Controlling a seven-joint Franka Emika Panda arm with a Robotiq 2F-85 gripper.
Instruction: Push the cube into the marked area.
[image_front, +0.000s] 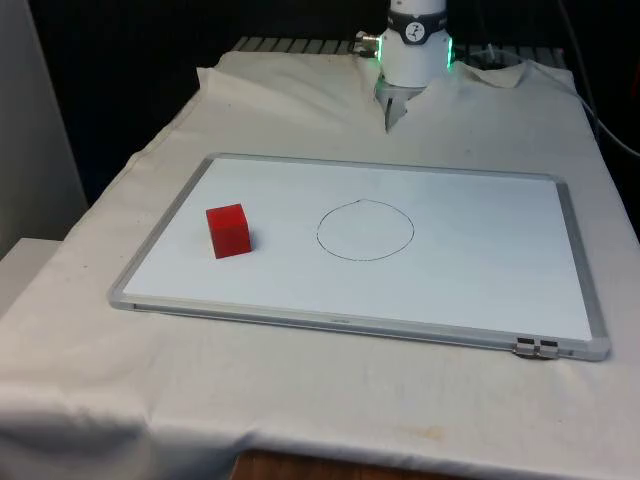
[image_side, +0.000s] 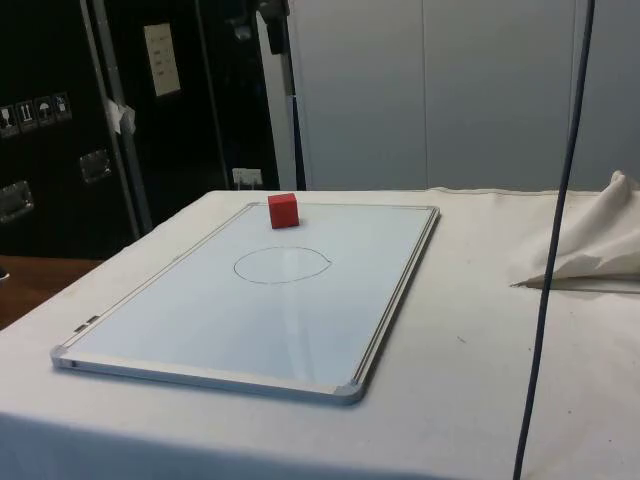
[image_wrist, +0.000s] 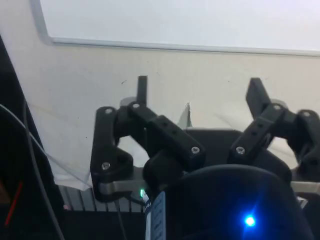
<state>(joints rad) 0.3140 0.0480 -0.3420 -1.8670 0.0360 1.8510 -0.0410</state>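
Sitting near whiteboard (image_front: 480, 290) edge, red cube (image_front: 228, 230) (outside circle (image_front: 365, 230)); gripper (image_wrist: 199, 92) spread wide, holding nothing, over cloth (image_front: 300, 110)

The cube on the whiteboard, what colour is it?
The cube is red, clearest in the front view.

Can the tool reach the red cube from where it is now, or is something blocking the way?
Probably yes. The tool is open over the white cloth, beyond the whiteboard's far edge. The red cube sits alone on the board, outside the drawn circle, and nothing stands between them.
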